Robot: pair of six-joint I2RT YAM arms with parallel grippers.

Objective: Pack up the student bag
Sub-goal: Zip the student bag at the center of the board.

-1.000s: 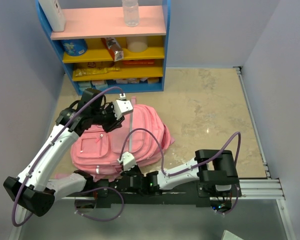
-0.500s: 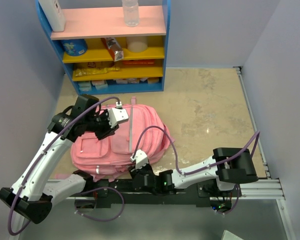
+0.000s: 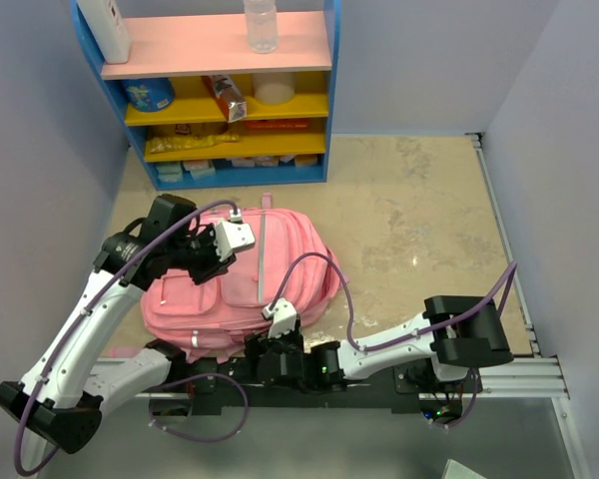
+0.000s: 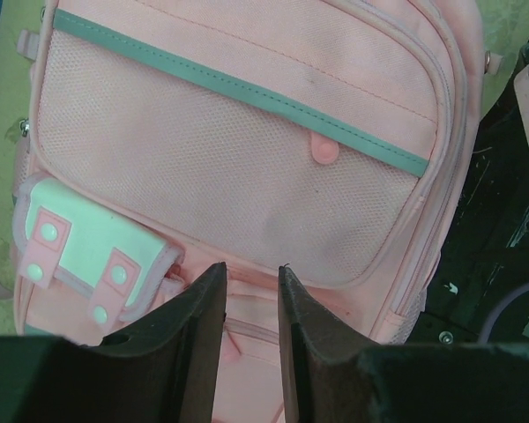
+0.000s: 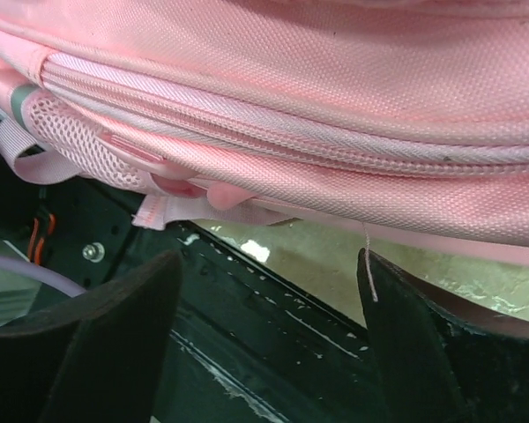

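The student bag (image 3: pixel 250 279), a big pink backpack, lies flat on the floor in front of the arm bases. My left gripper (image 3: pixel 206 261) hovers over its front pocket. In the left wrist view the mesh pocket (image 4: pixel 220 176) and a mint-white patch (image 4: pixel 88 256) show, and the left gripper (image 4: pixel 251 275) has its jaws a narrow gap apart with only bag fabric behind them. My right gripper (image 3: pixel 267 349) sits low at the bag's near edge. Seen from the right wrist, the right gripper (image 5: pixel 269 257) stands wide open under the bag's zipped seam (image 5: pixel 291 141), holding nothing.
A blue shelf unit (image 3: pixel 220 90) with pink and yellow boards stands at the back, with a bottle (image 3: pixel 261 25) on top and small items on its shelves. The black base rail (image 3: pixel 379 384) runs along the near edge. Walls close in on both sides.
My right gripper has gone from shut to wide open and shifted along the bag's near edge. My left gripper has shifted a little above the bag.
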